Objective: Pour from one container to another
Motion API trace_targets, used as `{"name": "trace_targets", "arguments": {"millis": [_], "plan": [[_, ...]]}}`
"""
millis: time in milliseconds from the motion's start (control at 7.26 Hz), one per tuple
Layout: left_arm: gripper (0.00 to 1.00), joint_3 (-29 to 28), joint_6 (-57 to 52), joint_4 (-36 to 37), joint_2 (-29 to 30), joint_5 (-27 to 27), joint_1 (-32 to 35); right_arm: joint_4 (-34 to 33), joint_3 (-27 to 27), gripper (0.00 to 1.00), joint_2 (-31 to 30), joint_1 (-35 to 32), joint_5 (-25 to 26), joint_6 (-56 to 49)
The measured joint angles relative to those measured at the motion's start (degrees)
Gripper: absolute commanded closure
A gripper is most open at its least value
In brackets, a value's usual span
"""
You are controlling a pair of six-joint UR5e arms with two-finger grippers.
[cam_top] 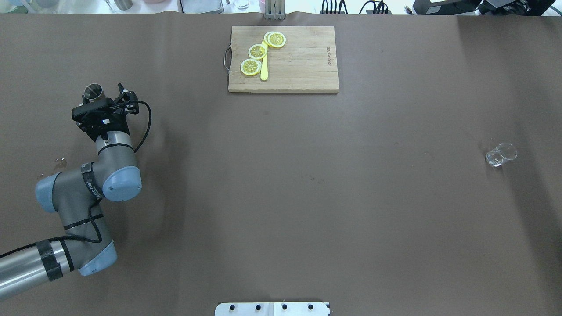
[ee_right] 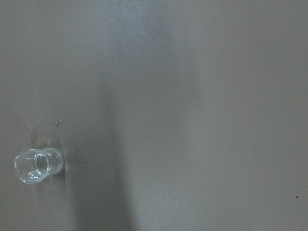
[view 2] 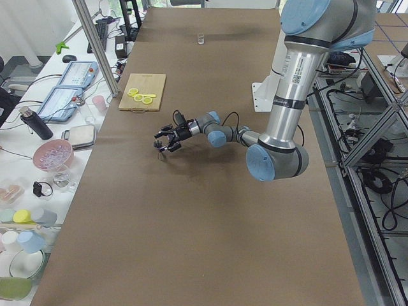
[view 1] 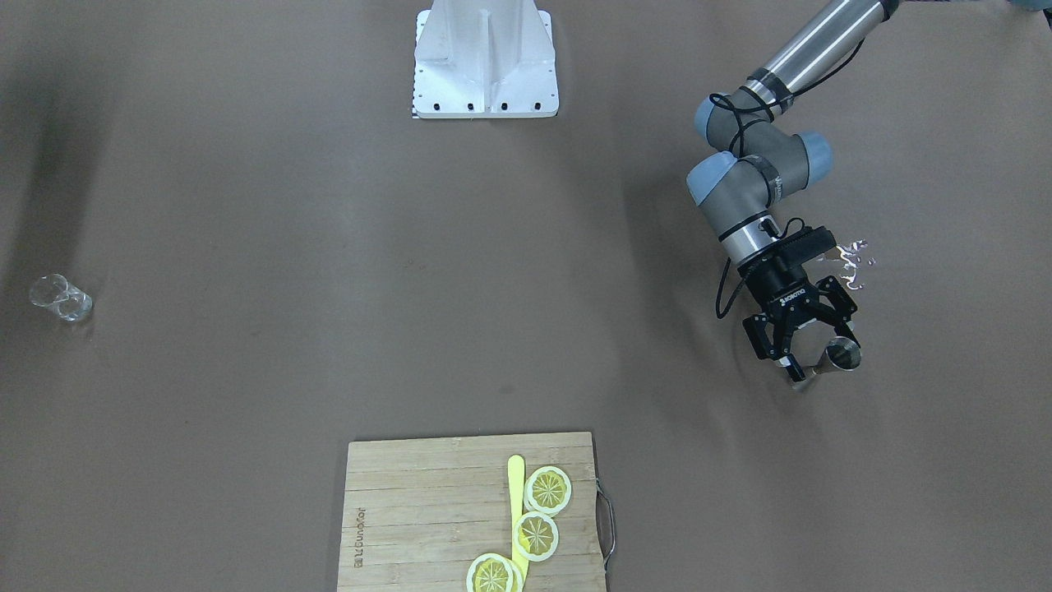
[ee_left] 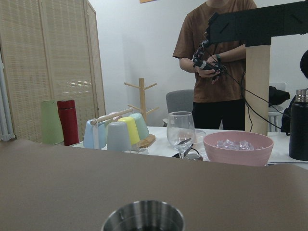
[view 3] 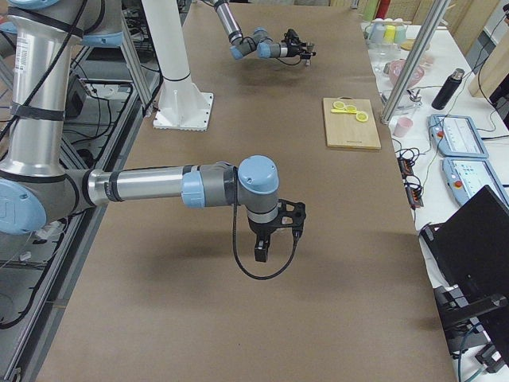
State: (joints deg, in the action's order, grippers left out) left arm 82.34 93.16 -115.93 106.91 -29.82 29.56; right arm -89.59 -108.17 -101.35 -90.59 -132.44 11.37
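The steel jigger (view 1: 838,358) stands upright on the brown table at the robot's far left, and its rim (ee_left: 143,216) fills the bottom of the left wrist view. My left gripper (view 1: 822,353) is low at the table and open, its fingers spread either side of the jigger (cam_top: 93,91) without clamping it. The clear glass (cam_top: 500,154) stands alone at the far right of the table, also seen as the glass (ee_right: 38,166) in the right wrist view. My right gripper (view 3: 266,243) hangs above the table, pointing down. It is open.
A wooden cutting board (cam_top: 303,61) with lemon slices (cam_top: 251,66) and a yellow knife lies at the table's far edge. The white robot base (view 1: 485,66) is at the near edge. Shiny specks (view 1: 855,261) lie beside the left wrist. A person (ee_left: 211,57) stands beyond a side table of cups.
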Motion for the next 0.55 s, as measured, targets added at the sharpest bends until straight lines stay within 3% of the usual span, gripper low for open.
{"name": "trace_targets", "arguments": {"millis": [551], "plan": [[0.02, 4.85, -3.51, 0.14, -2.34, -0.22, 1.56, 0.11, 0.7, 0.0, 0.01, 0.77, -0.46, -0.18]]}}
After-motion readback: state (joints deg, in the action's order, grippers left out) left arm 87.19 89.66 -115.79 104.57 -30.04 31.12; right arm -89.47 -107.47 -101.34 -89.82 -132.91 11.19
